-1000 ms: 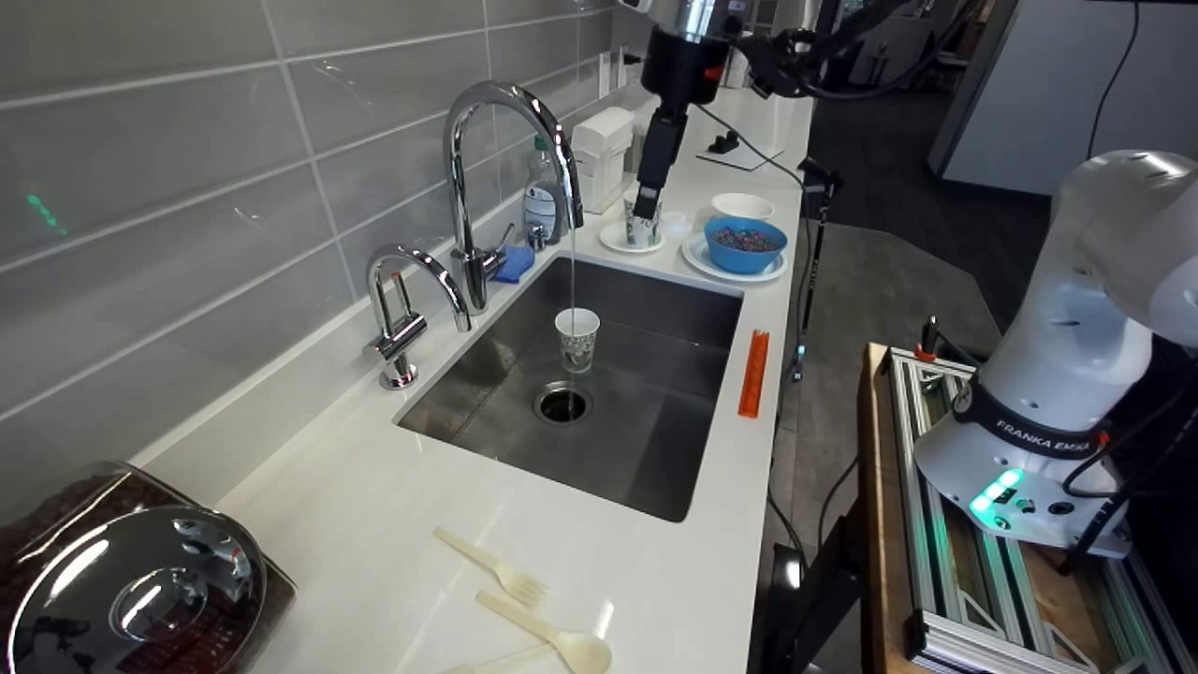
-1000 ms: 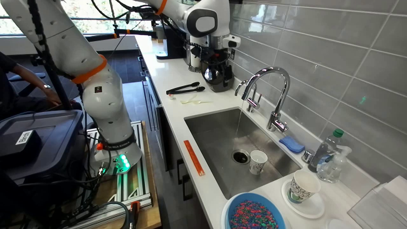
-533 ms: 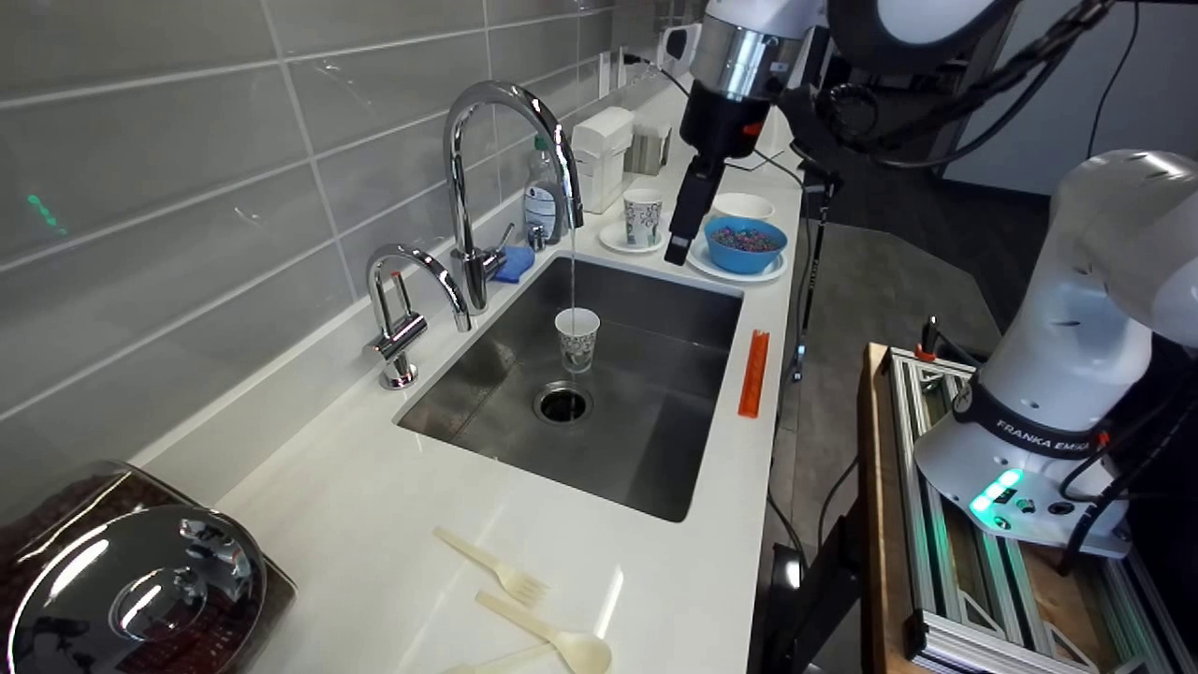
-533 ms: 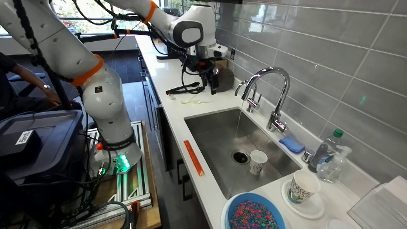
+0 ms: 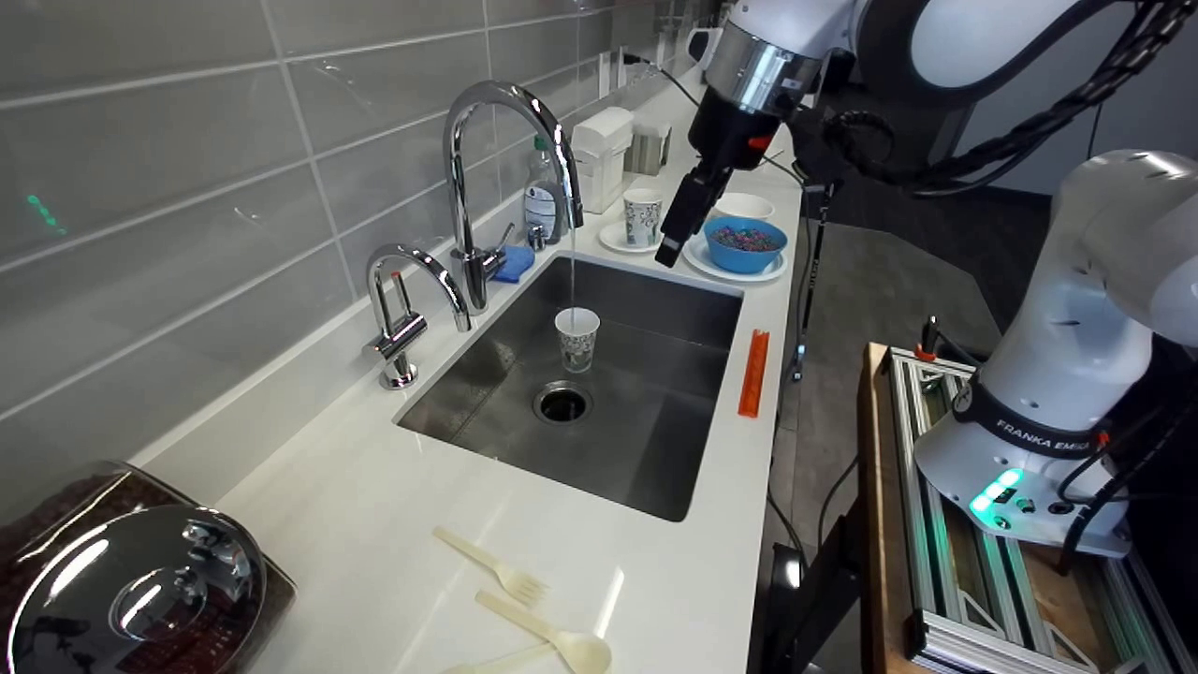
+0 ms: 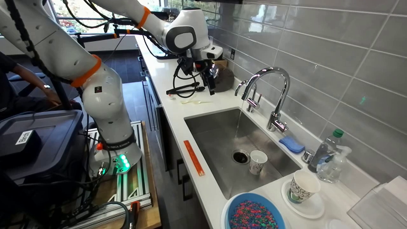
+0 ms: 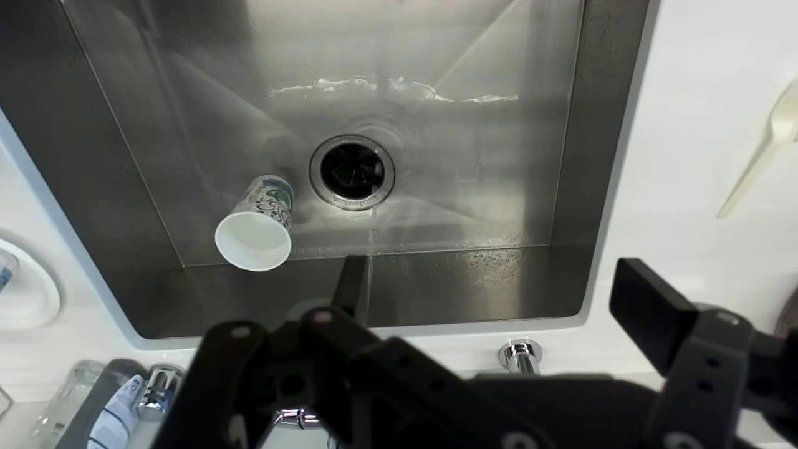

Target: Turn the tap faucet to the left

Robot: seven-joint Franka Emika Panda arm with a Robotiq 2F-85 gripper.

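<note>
The tap faucet, a tall chrome gooseneck, stands behind the sink against the tiled wall in both exterior views point(image 5: 458, 187) point(image 6: 284, 93). Its spout points down over the sink point(image 5: 646, 393), and a thin stream of water runs from it. In the wrist view only some chrome of the faucet point(image 7: 299, 418) shows; the rest is hidden behind the gripper. My gripper point(image 5: 667, 253) is in the air, apart from the faucet; it also shows in an exterior view point(image 6: 211, 90). In the wrist view the gripper point(image 7: 492, 280) has its fingers wide apart with nothing between them.
A short chrome tap point(image 5: 402, 332) stands beside the faucet. A paper cup point(image 6: 258, 162) stands in the sink near the drain. Beyond the sink are a blue bowl point(image 5: 744, 248), a cup on a plate point(image 5: 642, 217) and soap bottles point(image 6: 327, 156). An orange strip point(image 5: 753, 374) lies on the front rim.
The arm and gripper have moved away from the tiled wall and lower, with the gripper now more tilted. Most of this came in the first half second. The faucet and running water look unchanged.
</note>
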